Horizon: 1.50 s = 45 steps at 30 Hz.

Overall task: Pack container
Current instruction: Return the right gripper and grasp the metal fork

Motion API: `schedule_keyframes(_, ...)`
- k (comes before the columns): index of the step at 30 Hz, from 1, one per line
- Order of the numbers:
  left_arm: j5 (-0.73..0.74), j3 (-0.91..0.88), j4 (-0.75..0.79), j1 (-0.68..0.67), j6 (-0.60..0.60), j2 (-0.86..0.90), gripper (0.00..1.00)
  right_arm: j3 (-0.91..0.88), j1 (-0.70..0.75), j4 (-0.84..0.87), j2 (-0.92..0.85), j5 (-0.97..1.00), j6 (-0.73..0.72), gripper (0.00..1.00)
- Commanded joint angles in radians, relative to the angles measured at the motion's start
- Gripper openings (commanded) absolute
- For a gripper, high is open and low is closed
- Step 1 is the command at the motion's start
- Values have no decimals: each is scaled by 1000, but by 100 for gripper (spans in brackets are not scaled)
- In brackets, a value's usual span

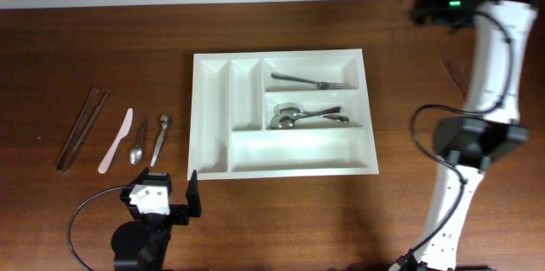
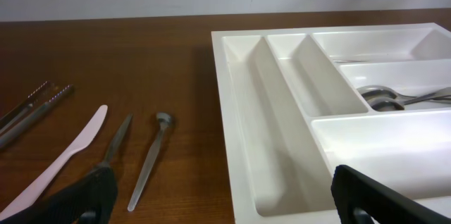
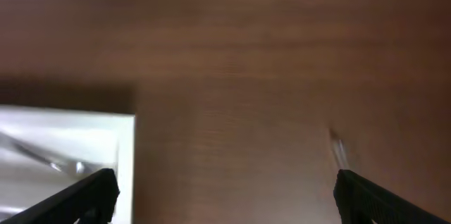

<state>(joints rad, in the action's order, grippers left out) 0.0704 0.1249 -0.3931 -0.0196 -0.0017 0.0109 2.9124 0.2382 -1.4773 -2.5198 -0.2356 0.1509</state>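
Observation:
The white container [image 1: 195, 118] lies mid-table. Its top right compartment holds a fork [image 1: 311, 81], and the one below it holds spoons [image 1: 302, 118]. In the left wrist view the container's two narrow compartments [image 2: 282, 111] are bare. My left gripper [image 2: 225, 192] hangs open near the front edge, by the container's front left corner, with nothing between its fingers. My right gripper [image 3: 225, 189] is open and empty over bare wood just right of the container's edge [image 3: 127, 153]; that view is blurred.
Left of the container lie metal tongs [image 1: 81, 126], a pink plastic knife [image 1: 117, 139] and two metal spoons [image 1: 139, 143] [image 1: 162, 135]. A thin object [image 1: 451, 71] rests on the wood at the right. The right arm [image 1: 490, 58] rises along the right side.

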Motion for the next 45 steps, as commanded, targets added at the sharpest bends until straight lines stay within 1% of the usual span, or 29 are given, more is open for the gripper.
schedule_keyframes(1, -8, -7, 3, -4, -6, -5, 99, 8, 87, 6, 21, -194, -211, 99)
schedule_keyframes(6, -8, -7, 3, -4, -6, -5, 99, 7, 193, -11, 21, 34, -218, 99)
schedule_keyframes(7, -8, -7, 3, -4, -6, -5, 99, 7, 208, -20, 21, 65, -197, 99)
schedule_keyframes(10, -8, -7, 3, -4, -6, -5, 99, 1, 241, -49, 19, 136, 0, 99)
schedule_keyframes(12, -8, -7, 3, -4, -6, -5, 99, -5, 248, -53, 13, 203, 60, 100)
schedule_keyframes(14, -8, -7, 3, -4, -6, -5, 99, -18, 253, -49, 9, 217, 97, 96)
schedule_keyframes(15, -8, -7, 3, -4, -6, -5, 99, -29, 253, -40, 5, 203, 141, 96)
schedule_keyframes(17, -8, -7, 3, -4, -6, -5, 99, -51, 250, -25, -3, 195, 209, 92)
schedule_keyframes(18, -8, -7, 3, -4, -6, -5, 99, -96, 246, -5, -6, 195, 256, 90)
schedule_keyframes(24, -8, -7, 3, -4, -6, -5, 99, -346, 247, 95, -6, 195, 374, 89)
schedule_keyframes(26, -8, -7, 3, -4, -6, -5, 99, -426, 248, 138, -6, 195, 373, 89)
schedule_keyframes(28, -8, -7, 3, -4, -6, -5, 99, -532, 247, 195, -6, 196, 373, 86)
schedule_keyframes(33, -8, -7, 3, -4, -6, -5, 99, -707, 247, 287, -6, 195, 373, 82)
schedule_keyframes(35, -8, -7, 3, -4, -6, -5, 99, -754, 247, 313, -6, 195, 373, 76)
schedule_keyframes(37, -8, -7, 3, -4, -6, -5, 99, -782, 247, 327, -6, 195, 373, 65)
schedule_keyframes(38, -8, -7, 3, -4, -6, -5, 99, -792, 247, 332, -6, 195, 373, 50)
schedule_keyframes(40, -8, -7, 3, -4, -6, -5, 99, -793, 246, 334, -6, 195, 372, 30)
schedule_keyframes(41, -8, -7, 3, -4, -6, -5, 99, -793, 246, 334, -6, 195, 372, 22)
schedule_keyframes(43, -8, -7, 3, -4, -6, -5, 99, -793, 245, 336, -6, 193, 365, 14)
schedule_keyframes(44, -8, -7, 3, -4, -6, -5, 99, -793, 245, 337, -6, 187, 357, 8)
schedule_keyframes(45, -8, -7, 3, -4, -6, -5, 99, -793, 245, 340, -6, 187, 343, 6)
